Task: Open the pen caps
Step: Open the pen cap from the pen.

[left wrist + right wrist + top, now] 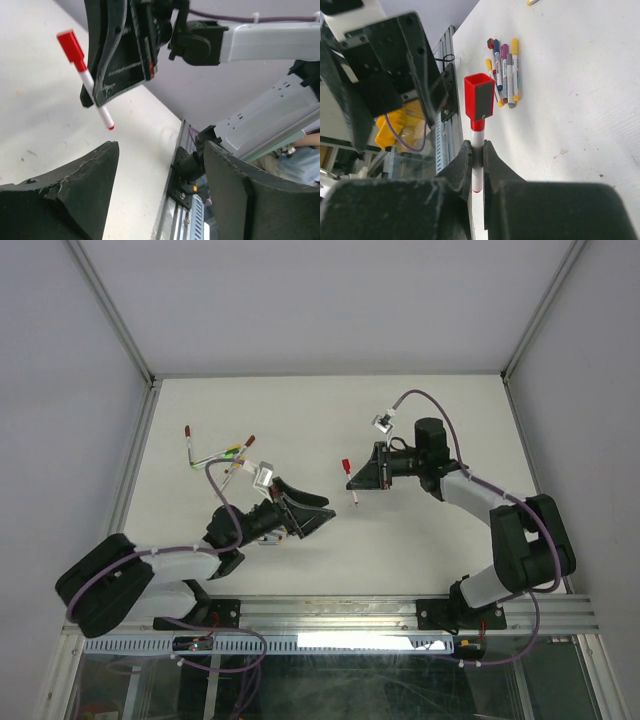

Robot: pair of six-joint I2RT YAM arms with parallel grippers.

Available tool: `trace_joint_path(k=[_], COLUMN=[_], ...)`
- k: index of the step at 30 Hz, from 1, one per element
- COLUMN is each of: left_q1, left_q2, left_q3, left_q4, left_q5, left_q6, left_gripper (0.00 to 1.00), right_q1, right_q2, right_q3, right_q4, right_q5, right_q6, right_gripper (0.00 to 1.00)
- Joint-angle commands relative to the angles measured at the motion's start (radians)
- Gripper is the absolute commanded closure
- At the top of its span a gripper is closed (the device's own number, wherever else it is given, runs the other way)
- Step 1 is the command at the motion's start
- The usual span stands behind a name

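1. Our right tool [477, 150] pinches a pen [477, 134] by its barrel, clear of the surface [420, 530].
2. We see its red cap [479, 95] seated on the far end.
3. Our left tool [318, 510] gapes wide, empty, just beside that pen.
4. Other pens [225, 455] lie clustered far left.

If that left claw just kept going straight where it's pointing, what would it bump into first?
Probably the pen pinched in the right gripper, just ahead of the open left gripper; depth is unclear.

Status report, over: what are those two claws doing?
Left gripper open, empty. Right gripper shut on pen, red cap on its end. Nothing blocking.
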Motion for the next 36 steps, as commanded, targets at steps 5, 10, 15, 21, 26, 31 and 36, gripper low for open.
trace_joint_path(k=[5, 10, 15, 21, 26, 31, 36], left_q1=[0.015, 0.017, 0.016, 0.017, 0.017, 0.016, 0.016], left_q2=[-0.397, -0.496, -0.452, -0.355, -0.275, -0.210, -0.165], left_q3=[-0.055, -0.078, -0.063, -0.036, 0.001, 0.014, 0.051], left_q4=[-0.277, -0.294, -0.248, -0.143, -0.130, -0.082, -0.082], left_q5=[-0.220, -0.289, -0.276, -0.245, -0.268, -0.289, -0.315], left_q6=[0.211, 0.174, 0.097, 0.021, -0.035, -0.073, -0.085], left_gripper=[0.03, 0.01, 0.01, 0.01, 0.01, 0.01, 0.02], right_q1=[-0.010, -0.033, -0.045, -0.048, -0.048, -0.048, -0.047], right_q2=[-0.145, -0.204, -0.243, -0.245, -0.242, -0.236, -0.231], right_q3=[0.098, 0.105, 0.105, 0.097, 0.095, 0.094, 0.094], right_q4=[-0.358, -0.420, -0.447, -0.441, -0.441, -0.441, -0.444], right_q5=[-0.028, -0.010, -0.020, -0.017, -0.011, -0.012, -0.004], right_q6=[-0.366, -0.426, -0.460, -0.459, -0.459, -0.457, -0.460], right_gripper=[1.00, 1.00, 1.00, 1.00, 1.00, 1.00, 1.00])
